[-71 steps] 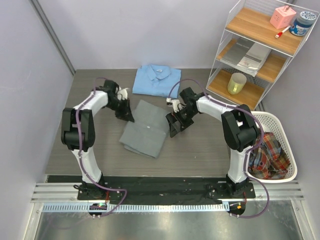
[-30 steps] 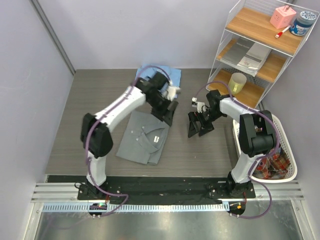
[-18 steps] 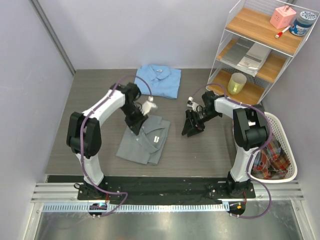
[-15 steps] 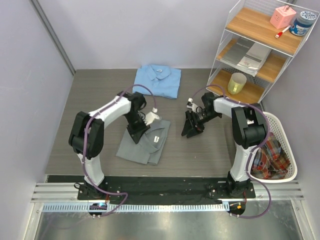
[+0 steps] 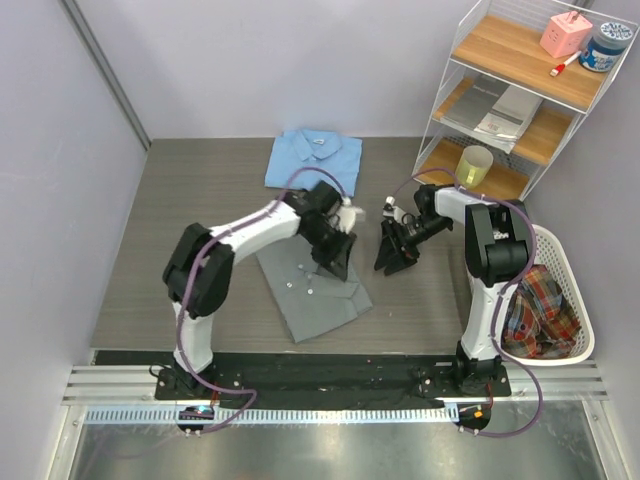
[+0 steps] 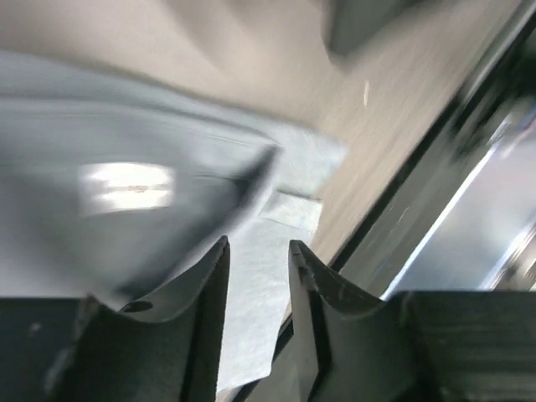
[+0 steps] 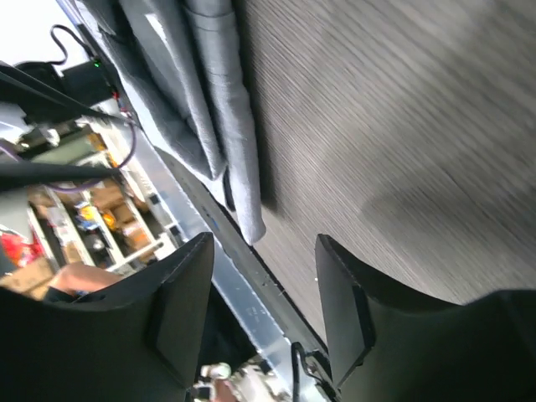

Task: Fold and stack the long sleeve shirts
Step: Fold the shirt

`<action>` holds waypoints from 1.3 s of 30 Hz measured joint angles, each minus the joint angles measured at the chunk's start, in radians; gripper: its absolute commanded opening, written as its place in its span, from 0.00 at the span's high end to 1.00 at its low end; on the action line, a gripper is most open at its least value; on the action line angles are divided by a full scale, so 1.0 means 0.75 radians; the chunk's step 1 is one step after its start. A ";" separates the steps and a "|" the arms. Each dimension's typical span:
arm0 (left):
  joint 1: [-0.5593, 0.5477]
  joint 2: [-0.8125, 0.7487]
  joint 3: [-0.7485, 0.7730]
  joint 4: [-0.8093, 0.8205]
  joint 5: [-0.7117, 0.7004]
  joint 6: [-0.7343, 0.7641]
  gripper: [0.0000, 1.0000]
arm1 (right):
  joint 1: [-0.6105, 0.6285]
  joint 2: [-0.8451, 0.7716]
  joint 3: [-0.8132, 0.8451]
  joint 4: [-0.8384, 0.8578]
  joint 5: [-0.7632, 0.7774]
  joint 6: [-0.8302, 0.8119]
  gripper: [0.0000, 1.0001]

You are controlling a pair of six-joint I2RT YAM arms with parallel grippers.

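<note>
Nearest the arm bases lies the grey shirt [image 5: 315, 295], folded into a compact rectangle on the table [image 5: 190, 210]. It sits on the near side of the left gripper [image 5: 335, 258] and a little to that gripper's left. Its long axis runs roughly near to far, skewed so that the near end swings toward the right arm.

The left gripper sits over the shirt's far right corner. In the left wrist view its fingers [image 6: 306, 310] stand a narrow gap apart with grey cloth showing beyond them. The view is blurred, so it cannot be told whether they pinch a fold or only hover on it.

The right gripper [image 5: 393, 255] hangs just to the right of the left one, over bare table and apart from the cloth. Its fingers are spread and nothing is between them. From it the shirt's folded edge lies to the left.

Farthest off, beyond the left gripper and slightly to its left, the light blue shirt [image 5: 313, 160] lies folded with its collar toward the back wall.

The stacking move likely turns on that line: the grey shirt must travel away from the bases, past the left gripper, onto the blue one. The left arm is the nearer of the two to the grey shirt.
</note>
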 measured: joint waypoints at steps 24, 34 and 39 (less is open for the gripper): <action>0.891 -0.266 -0.156 -0.269 0.160 0.336 0.62 | 0.295 0.349 0.478 -0.333 0.398 -0.232 0.99; 0.879 -0.299 -0.249 -0.455 0.264 0.813 0.64 | 0.448 0.292 0.585 -0.314 0.731 -0.739 0.99; 0.875 -0.394 -0.312 -0.492 0.277 0.972 0.64 | 0.550 0.230 0.526 -0.257 0.855 -1.010 0.99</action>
